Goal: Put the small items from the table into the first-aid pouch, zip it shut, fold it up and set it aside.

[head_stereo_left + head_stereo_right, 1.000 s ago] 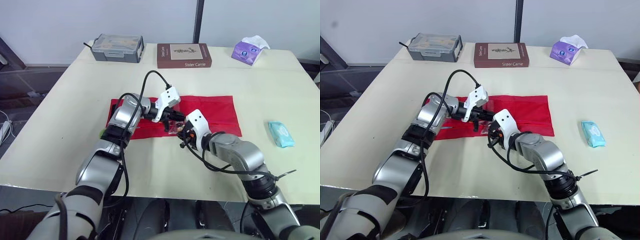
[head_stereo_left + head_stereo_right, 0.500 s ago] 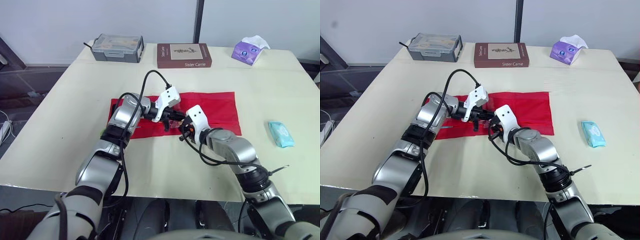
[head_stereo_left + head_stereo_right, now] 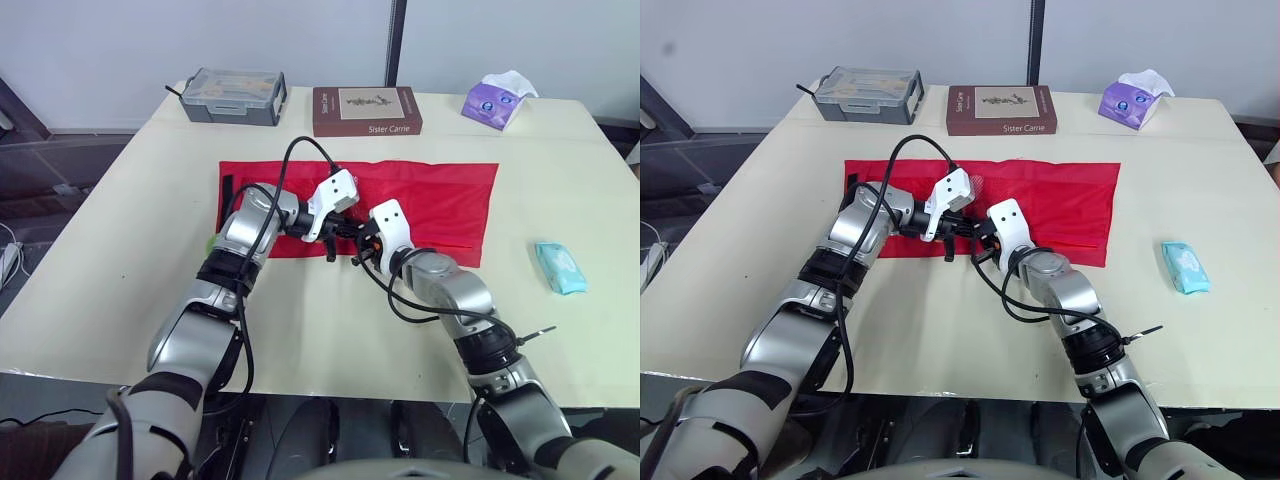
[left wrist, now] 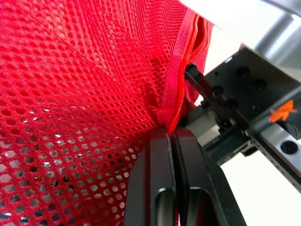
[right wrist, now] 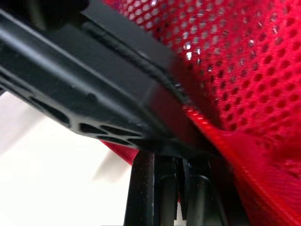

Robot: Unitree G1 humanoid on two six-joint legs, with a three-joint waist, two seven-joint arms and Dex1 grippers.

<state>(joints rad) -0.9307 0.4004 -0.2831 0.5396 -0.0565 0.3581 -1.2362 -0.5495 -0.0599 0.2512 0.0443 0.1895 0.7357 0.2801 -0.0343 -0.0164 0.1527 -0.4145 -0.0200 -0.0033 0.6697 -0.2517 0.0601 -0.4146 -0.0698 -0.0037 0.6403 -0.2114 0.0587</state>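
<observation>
left gripper (image 4: 173, 134) is clamped on the mesh beside the zip (image 4: 181, 70) of the first-aid pouch (image 3: 440, 200), spread flat on the table (image 3: 300, 330), with the right gripper (image 3: 362, 246) crowded against it, grip cannot be told: a pull may slip the mesh free or drag the pouch.

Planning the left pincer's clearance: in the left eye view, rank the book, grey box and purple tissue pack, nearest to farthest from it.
1. Book, just behind the left pincer.
2. Grey box, back left.
3. Purple tissue pack, back right.
</observation>
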